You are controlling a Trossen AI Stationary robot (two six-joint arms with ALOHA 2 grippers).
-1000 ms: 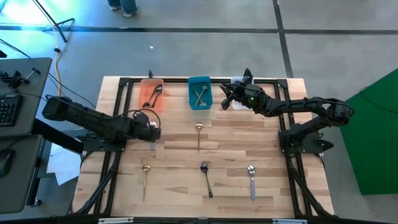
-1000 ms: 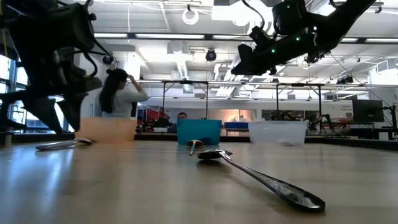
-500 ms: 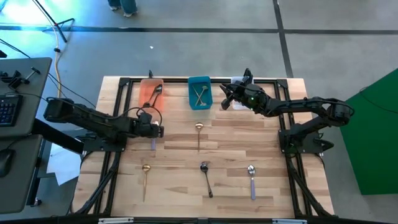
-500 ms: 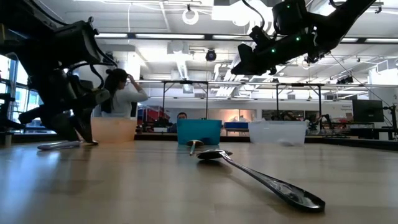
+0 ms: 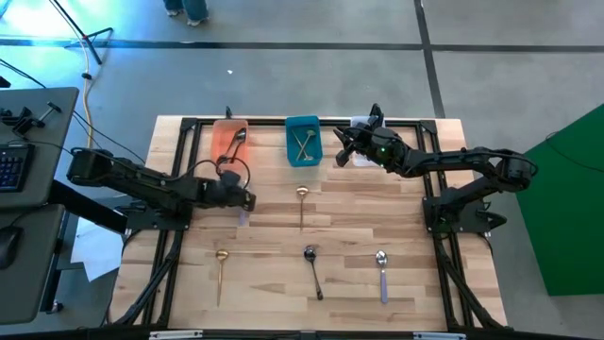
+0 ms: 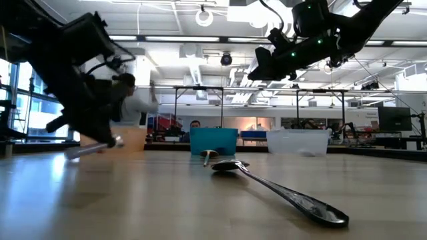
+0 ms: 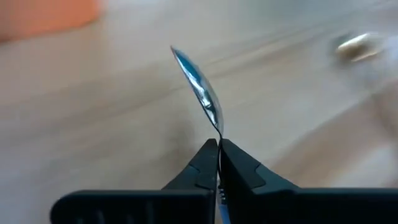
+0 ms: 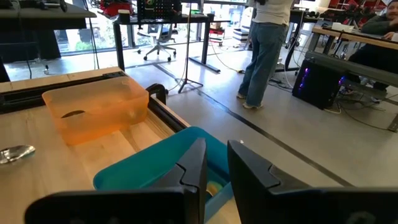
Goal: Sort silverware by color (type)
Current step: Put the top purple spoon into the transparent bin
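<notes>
Bright overhead light; left wrist view's background smeared by blur

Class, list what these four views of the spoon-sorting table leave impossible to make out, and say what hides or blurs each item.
- Handle of the spoon gripped by the left gripper: left wrist view, hidden behind the shut jaws.
- Clear bin contents: high view, the right gripper hangs over it.
- Teal bin contents: right wrist view, mostly behind the jaws.
- Held spoon's colour: low view, motion-blurred.

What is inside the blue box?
The teal bin holds two gold spoons, lying crossed, seen from above. From table height its wall hides them. Whether anything lies under them cannot be seen.
</notes>
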